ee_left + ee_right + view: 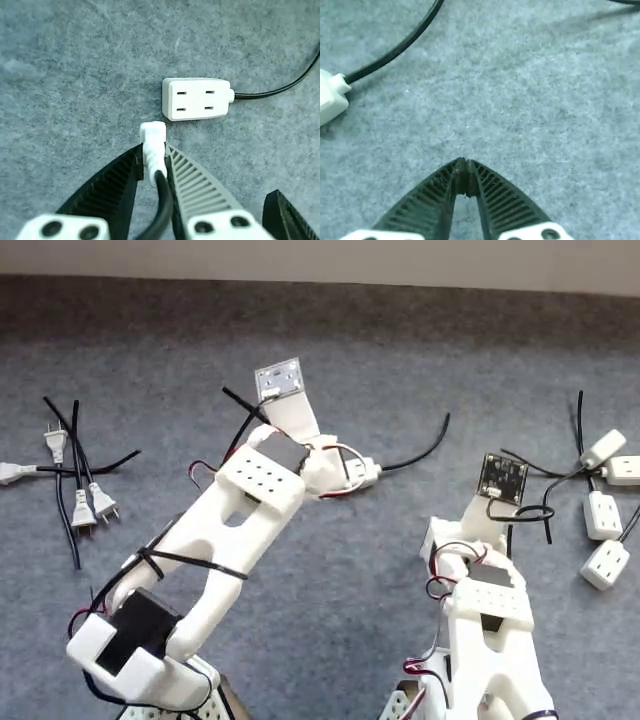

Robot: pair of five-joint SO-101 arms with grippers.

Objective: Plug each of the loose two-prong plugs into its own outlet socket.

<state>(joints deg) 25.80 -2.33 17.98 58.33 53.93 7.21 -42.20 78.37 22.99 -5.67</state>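
My left gripper [153, 156] is shut on a white two-prong plug [152, 142] with a black cable running back between the fingers. The plug's tip hovers just short of a white outlet socket [197, 98] that lies flat on the grey carpet, slots facing up, with its black cable [280, 90] leading away. In the high view this socket [366, 476] sits at the end of the left arm. My right gripper [466, 176] is shut on nothing above bare carpet. Several loose plugs [83, 510] lie at the far left.
Several more white outlet sockets [603, 516] with black cables cluster at the far right edge. A white socket end [329, 99] with its black cable [400, 47] lies to one side of my right gripper. Grey carpet [380, 570] covers the surface between the arms.
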